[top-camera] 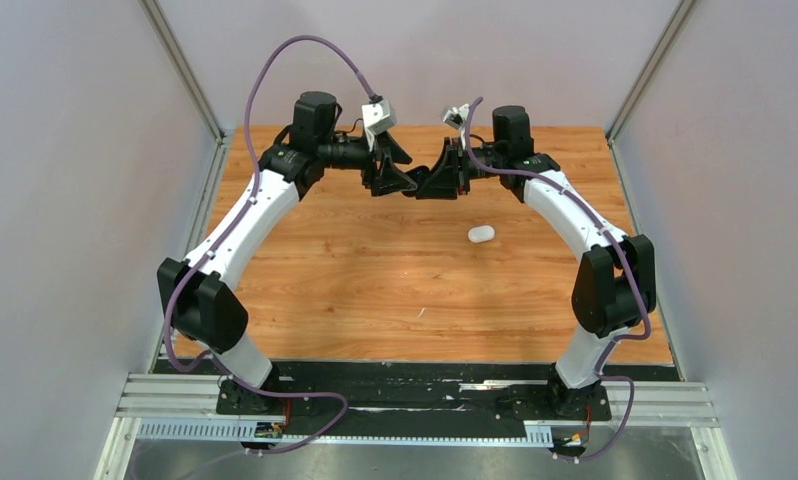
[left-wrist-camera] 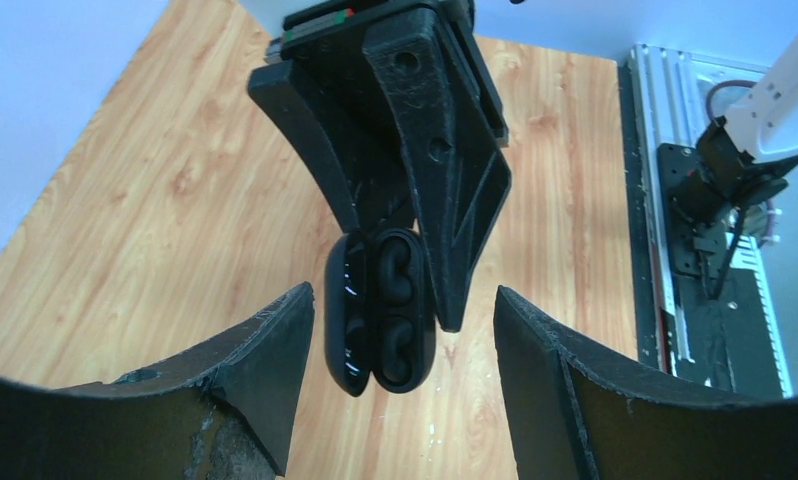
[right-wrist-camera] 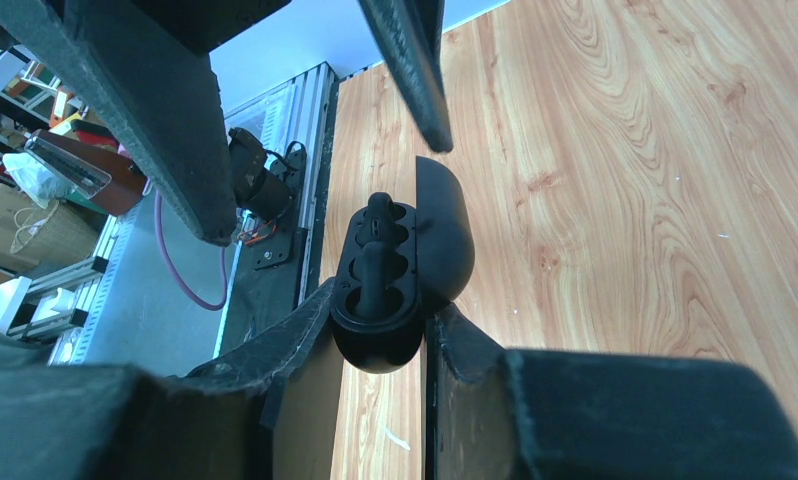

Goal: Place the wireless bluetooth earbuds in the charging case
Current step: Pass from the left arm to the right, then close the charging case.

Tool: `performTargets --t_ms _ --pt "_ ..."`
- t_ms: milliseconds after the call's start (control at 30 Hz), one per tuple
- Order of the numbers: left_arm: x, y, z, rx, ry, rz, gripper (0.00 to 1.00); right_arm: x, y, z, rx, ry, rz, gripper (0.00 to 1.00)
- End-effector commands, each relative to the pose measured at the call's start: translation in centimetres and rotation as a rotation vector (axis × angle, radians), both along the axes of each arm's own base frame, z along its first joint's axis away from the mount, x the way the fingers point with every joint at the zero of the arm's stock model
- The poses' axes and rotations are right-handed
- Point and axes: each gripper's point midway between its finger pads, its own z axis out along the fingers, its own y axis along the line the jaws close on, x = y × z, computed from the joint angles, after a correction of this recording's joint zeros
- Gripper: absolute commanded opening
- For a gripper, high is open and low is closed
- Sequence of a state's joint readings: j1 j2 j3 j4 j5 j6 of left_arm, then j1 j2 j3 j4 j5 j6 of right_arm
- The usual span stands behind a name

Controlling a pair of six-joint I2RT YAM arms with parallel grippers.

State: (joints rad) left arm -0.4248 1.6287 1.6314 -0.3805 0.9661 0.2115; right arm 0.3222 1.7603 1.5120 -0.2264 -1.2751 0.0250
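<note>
Your right gripper [right-wrist-camera: 380,322] is clamped on the base of the black charging case [right-wrist-camera: 375,345], with its lid [right-wrist-camera: 445,230] hinged open. Two black earbuds [right-wrist-camera: 372,275] sit in its wells, just beyond the jaws. Facing it, your left gripper [left-wrist-camera: 403,295] is spread wide, holding nothing. A white case [top-camera: 481,234] lies on the table [top-camera: 355,290], well below both jaws.

I see a wood-grain tabletop [top-camera: 355,290] under even, soft light. Pale grey walls [top-camera: 65,200] close its left, right and far sides. Along its near edge run a black strip [top-camera: 415,375] and an aluminium rail [top-camera: 165,397]. Past that rail sits a cardboard box [right-wrist-camera: 15,225].
</note>
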Motion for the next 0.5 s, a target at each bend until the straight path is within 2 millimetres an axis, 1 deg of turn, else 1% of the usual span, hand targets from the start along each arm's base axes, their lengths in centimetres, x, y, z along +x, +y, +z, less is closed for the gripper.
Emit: performTargets --t_ms 0,133,467 --pt "-1.3 -0.3 -0.4 -0.005 0.005 -0.080 0.73 0.0 -0.1 2.2 0.036 -0.071 0.021 0.04" --pt "-1.1 -0.3 -0.9 0.015 -0.024 -0.073 0.72 0.0 -0.1 2.1 0.038 -0.071 0.024 0.04" --pt "-2.3 -0.4 -1.0 0.024 -0.045 -0.116 0.70 0.5 0.0 2.0 0.035 -0.061 0.002 0.04"
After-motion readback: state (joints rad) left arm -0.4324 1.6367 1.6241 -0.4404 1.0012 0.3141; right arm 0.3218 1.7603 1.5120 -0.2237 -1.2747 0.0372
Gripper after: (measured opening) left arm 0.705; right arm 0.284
